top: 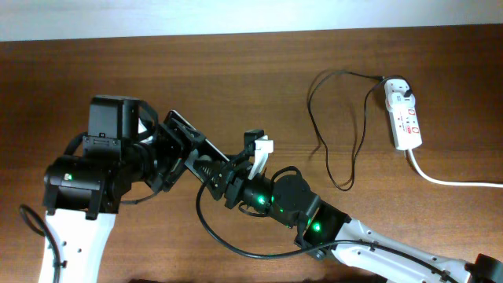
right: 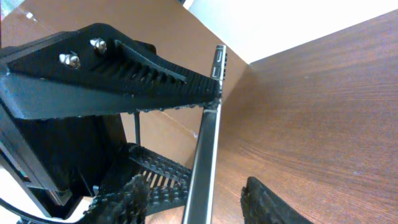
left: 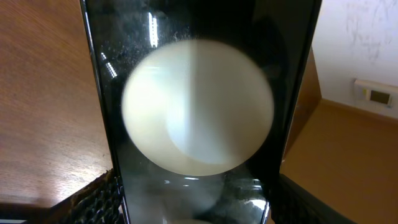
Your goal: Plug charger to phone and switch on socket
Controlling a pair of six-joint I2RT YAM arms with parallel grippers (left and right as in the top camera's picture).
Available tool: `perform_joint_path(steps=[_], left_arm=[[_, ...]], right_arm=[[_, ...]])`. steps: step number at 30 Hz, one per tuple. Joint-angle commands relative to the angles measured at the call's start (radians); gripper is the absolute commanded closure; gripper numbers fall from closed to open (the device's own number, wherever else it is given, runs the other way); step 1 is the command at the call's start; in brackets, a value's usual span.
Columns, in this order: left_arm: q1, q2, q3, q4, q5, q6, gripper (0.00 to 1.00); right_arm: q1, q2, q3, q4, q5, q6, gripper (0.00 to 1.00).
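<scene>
The phone (top: 191, 137) is a black slab held off the table in my left gripper (top: 171, 149), which is shut on it. In the left wrist view the phone (left: 199, 118) fills the middle of the frame with a white round patch, between the fingers (left: 196, 214). My right gripper (top: 229, 178) is open with a finger on each side of the phone's thin edge (right: 208, 143), and there are gaps between the fingers (right: 196, 202) and the phone. The charger (top: 318, 134) lies looped on the table at the right, and its white adapter (top: 398, 86) is in the socket (top: 408, 122). I cannot make out its connector tip.
The socket's thick white cord (top: 456, 182) runs off to the right edge. Both arms crowd the left and middle of the brown wooden table (top: 259, 71). A white wall lies beyond the table's far edge.
</scene>
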Motion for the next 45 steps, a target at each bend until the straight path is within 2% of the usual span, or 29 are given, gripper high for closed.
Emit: perform_joint_path(steps=[1, 10, 18, 20, 21, 22, 25, 27, 29, 31, 33, 35, 38, 41, 43, 45], left_arm=[[-0.034, -0.001, 0.006, 0.013, -0.015, -0.009, 0.32], [-0.075, -0.001, 0.006, 0.014, -0.036, -0.008, 0.32], [-0.075, -0.001, 0.006, 0.013, -0.036, -0.008, 0.27], [-0.075, -0.001, 0.006, 0.014, -0.036, -0.008, 0.21], [-0.075, -0.001, 0.006, 0.013, -0.045, -0.008, 0.06], [-0.075, -0.001, 0.006, 0.013, -0.061, -0.008, 0.01], [-0.074, -0.002, 0.007, 0.025, -0.065, -0.008, 0.01], [-0.074, -0.013, 0.009, 0.049, -0.061, -0.005, 0.01], [-0.072, -0.056, 0.020, 0.086, -0.062, 0.061, 0.01], [-0.060, -0.131, 0.039, 0.100, -0.082, 0.158, 0.01], [-0.051, -0.247, 0.042, 0.083, -0.153, 0.260, 0.01], [-0.051, -0.394, 0.042, -0.001, -0.280, 0.286, 0.01], [-0.051, -0.584, 0.042, -0.203, -0.444, 0.285, 0.01], [-0.051, -0.672, 0.039, -0.280, -0.455, 0.283, 0.01], [-0.051, -0.674, 0.021, -0.273, -0.455, 0.198, 0.01], [-0.051, -0.674, -0.056, -0.264, -0.454, 0.015, 0.01]], right_arm=[[0.005, 0.003, 0.017, 0.002, 0.016, 0.052, 0.52], [0.005, 0.003, 0.016, -0.051, 0.016, 0.052, 0.67], [0.005, 0.003, 0.016, -0.050, 0.019, 0.052, 0.83], [0.005, 0.003, 0.017, -0.050, 0.015, 0.053, 0.87], [0.005, 0.003, 0.017, -0.049, 0.015, 0.053, 0.88], [0.005, 0.003, 0.016, -0.047, 0.015, 0.064, 0.88], [0.001, 0.002, 0.017, -0.038, 0.018, 0.100, 0.89], [-0.014, 0.000, 0.017, -0.038, 0.010, 0.172, 0.91], [-0.050, -0.011, 0.017, -0.038, -0.049, 0.253, 0.94], [-0.090, -0.025, 0.016, -0.031, -0.127, 0.270, 0.96], [-0.129, -0.037, 0.017, 0.000, -0.228, 0.285, 0.96], [-0.158, -0.038, 0.017, 0.006, -0.307, 0.367, 0.96], [-0.167, -0.038, 0.016, 0.006, -0.375, 0.453, 0.96], [-0.167, -0.038, 0.016, 0.005, -0.427, 0.482, 0.96], [-0.167, -0.038, 0.016, 0.006, -0.459, 0.528, 0.96], [-0.167, -0.038, 0.016, 0.005, -0.493, 0.528, 0.96]])
